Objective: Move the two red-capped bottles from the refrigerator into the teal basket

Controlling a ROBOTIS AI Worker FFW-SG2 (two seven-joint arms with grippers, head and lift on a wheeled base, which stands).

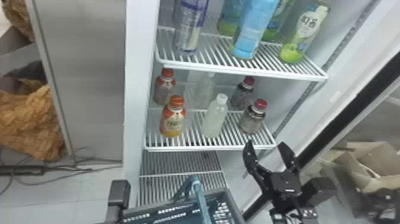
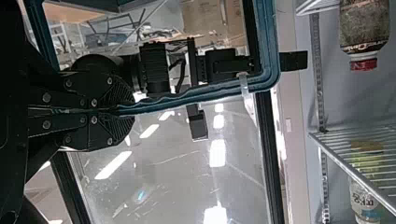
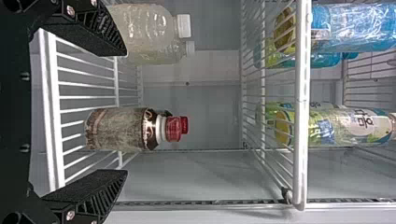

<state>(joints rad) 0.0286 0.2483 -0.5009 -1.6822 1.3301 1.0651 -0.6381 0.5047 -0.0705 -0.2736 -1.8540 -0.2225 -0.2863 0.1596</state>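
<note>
Both red-capped bottles stood upright on the middle shelf [image 1: 209, 147], the front bottle [image 1: 252, 121] near its edge and the rear bottle [image 1: 242, 95] behind it. The right end effector [image 1: 265, 143] was spread and empty, just outside the shelf; its wrist view put the front bottle between the lines of its two fingers. The left end effector [image 2: 123, 112] pinched the handle [image 2: 210, 93] of the basket [image 1: 178, 208], below the shelf.

The step in hand looked like the approach to the first bottle. The next move called for a straight reach inward, fingers either side of the bottle's body, clear of the white-capped bottle [image 1: 215, 119] beside it, then a firm close.
</note>
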